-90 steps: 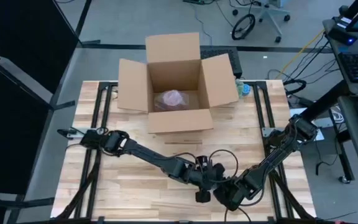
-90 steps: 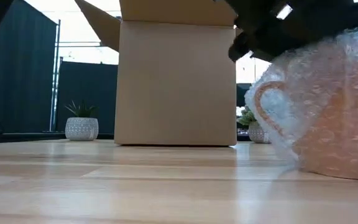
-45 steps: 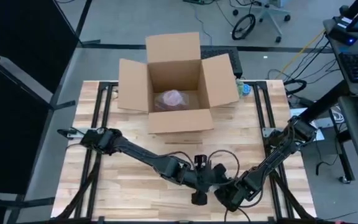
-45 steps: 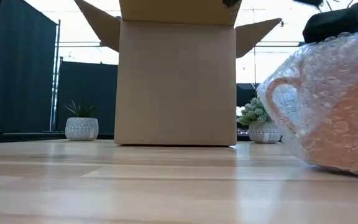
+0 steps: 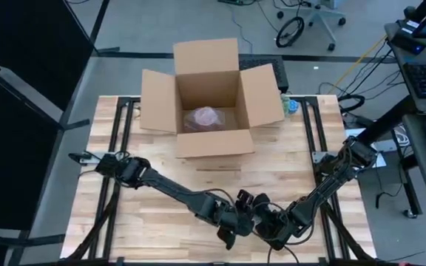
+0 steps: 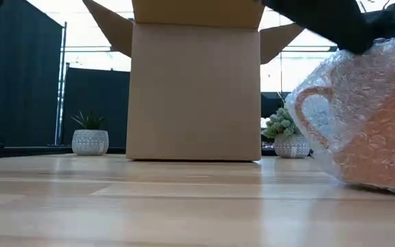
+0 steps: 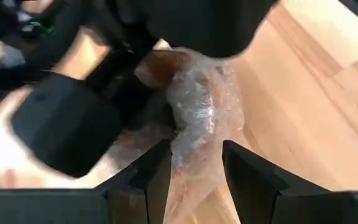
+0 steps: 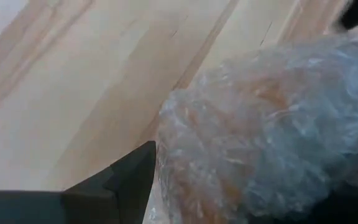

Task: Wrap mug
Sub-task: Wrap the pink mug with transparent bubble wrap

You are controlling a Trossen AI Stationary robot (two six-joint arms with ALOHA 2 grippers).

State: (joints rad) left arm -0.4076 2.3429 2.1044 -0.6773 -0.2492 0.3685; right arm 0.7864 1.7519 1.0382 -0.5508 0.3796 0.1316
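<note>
Where the two arms meet at the near edge of the bench [image 5: 146, 207], the left claw [image 7: 194, 165] stands open around the bubble-wrapped mug [image 6: 369, 123], which rests on the wood. The right claw [image 5: 276, 230] presses beside it, grip unclear. Beyond sits an open box [image 5: 207, 100].

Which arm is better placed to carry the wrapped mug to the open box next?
Probably the left. Its gripper straddles the bubble wrap on the mug, fingers apart. The right gripper sits beside the mug, its hold unclear. Both are near the front edge, far from the box.
</note>
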